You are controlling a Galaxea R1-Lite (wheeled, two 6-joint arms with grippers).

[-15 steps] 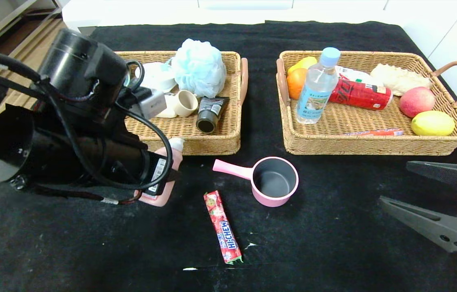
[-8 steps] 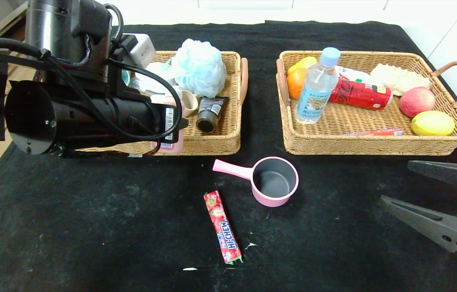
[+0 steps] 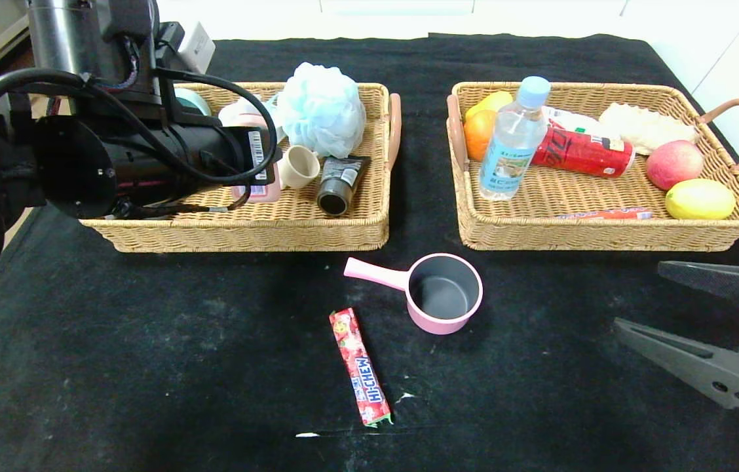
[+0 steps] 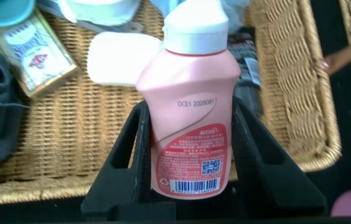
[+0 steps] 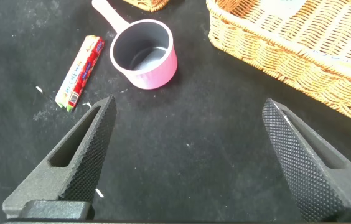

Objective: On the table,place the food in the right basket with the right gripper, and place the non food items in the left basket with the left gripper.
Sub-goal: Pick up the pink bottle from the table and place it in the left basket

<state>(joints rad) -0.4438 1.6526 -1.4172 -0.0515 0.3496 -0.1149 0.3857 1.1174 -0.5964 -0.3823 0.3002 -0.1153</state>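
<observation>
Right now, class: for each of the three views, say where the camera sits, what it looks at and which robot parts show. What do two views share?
Head: high, looking down at table, both arms.
Left wrist: over left basket; left claw clamps pink squeeze bottle.
Right wrist: right claw open above cloth.
Shared: pink saucepan, Hi-Chew candy stick.

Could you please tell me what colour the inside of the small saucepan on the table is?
Dark grey inside the pink saucepan, clearest in the head view.

Thick black arms, looped cables, tapered textured claws
</observation>
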